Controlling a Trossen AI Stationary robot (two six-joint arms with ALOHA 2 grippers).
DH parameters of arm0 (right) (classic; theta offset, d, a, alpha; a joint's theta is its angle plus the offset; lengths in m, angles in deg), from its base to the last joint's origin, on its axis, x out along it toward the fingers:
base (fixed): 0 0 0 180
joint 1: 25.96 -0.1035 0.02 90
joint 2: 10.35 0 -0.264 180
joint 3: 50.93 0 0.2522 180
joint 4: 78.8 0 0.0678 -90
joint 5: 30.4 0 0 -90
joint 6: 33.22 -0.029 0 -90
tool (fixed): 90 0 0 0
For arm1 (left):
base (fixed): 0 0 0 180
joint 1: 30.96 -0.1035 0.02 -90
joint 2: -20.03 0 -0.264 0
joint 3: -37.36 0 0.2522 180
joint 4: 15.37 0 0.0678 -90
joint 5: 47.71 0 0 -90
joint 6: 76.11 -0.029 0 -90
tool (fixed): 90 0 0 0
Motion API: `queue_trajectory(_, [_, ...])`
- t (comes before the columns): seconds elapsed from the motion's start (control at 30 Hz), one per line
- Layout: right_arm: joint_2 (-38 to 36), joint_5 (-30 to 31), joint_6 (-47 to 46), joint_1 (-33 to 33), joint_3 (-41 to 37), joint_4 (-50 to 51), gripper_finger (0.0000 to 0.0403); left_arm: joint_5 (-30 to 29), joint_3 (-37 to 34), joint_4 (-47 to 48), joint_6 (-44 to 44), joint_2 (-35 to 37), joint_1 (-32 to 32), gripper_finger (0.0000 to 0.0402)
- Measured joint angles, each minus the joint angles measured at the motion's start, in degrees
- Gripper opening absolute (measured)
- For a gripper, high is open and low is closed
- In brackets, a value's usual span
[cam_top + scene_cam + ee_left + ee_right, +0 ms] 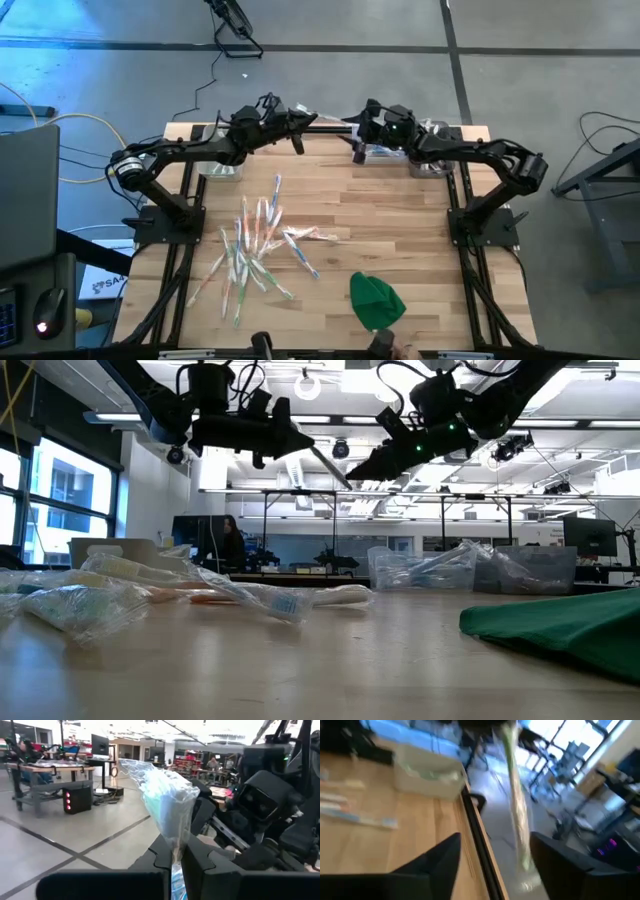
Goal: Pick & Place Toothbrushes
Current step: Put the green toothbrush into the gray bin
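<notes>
Handover step, by my reading: left hand (175,857) clamped on one wrapped toothbrush (167,802), raised at the surface's (400,230) far edge; right hand (492,860) spread around its tip; remaining toothbrushes (258,245) heaped mid-surface; next, right must back off before left carries it to a bin.

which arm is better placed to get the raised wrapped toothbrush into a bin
Left, probably: the right gripper, jaws open, hangs beside the clear plastic bin, at the free end of the plastic-wrapped pale toothbrush. The left gripper is shut on it.
</notes>
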Motion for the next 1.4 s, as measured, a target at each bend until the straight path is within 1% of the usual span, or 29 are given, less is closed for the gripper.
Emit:
queue_trajectory(0.1, [-2.2,6.98,1.98,0.03,-0.01,4.24,0.0271,0.37,0.0,0.78,-1.01,0.4,-0.94,0.001])
queue_trajectory(0.2, [-4.46,11.73,3.25,0.57,-0.01,8.1,0.0291,0.05,0.04,1.94,-1.05,1.15,-2.94,0.001])
queue_trajectory(0.3, [-6.12,12.24,3.08,1.84,-0.01,11.03,0.0294,0.0,0.04,4.64,-0.87,2.25,-5.44,0.001])
queue_trajectory(0.43, [-6.47,12.04,1.99,3.22,0.01,13.24,0.0285,-0.14,0.04,9.59,-0.84,5.0,-8.03,0.001])
queue_trajectory(0.53, [-6.47,11.76,0.08,4.93,0.01,13.61,0.0275,-3.15,0.04,14.71,-0.86,7.71,-8.7,0.001])
queue_trajectory(0.63, [-6.47,12.01,-2.04,6.21,0.01,13.98,0.0266,-7.62,2.34,25.99,-1.35,10.97,-8.52,0.001])
queue_trajectory(0.73, [-6.47,11.0,-4.47,7.39,0.01,13.8,0.026,-14.63,7.0,40.96,-2.63,13.29,-8.02,0.001])
queue_trajectory(0.87, [-6.45,8.02,-7.04,9.26,0.01,13.82,0.0255,-24.29,14.86,59.7,-2.42,13.5,-6.52,0.001])
queue_trajectory(0.93, [-6.45,6.85,-8.03,9.72,0.01,13.85,0.0254,-28.19,18.07,67.46,-1.43,13.44,-6.43,0.001])
queue_trajectory(1.03, [-6.45,5.76,-9.07,10.2,0.01,13.99,0.0254,-32.07,20.93,75.42,2.18,13.29,-5.99,0.001])
queue_trajectory(1.17, [-6.45,5.93,-9.14,10.37,0.01,15.21,0.0254,-37.57,23.44,85.91,7.26,13.11,-5.81,0.001])
queue_trajectory(1.4, [-6.32,5.91,-9.15,10.28,0.01,15.81,0.0254,-41.13,26.32,100.32,18.03,13.18,-5.88,0.001])
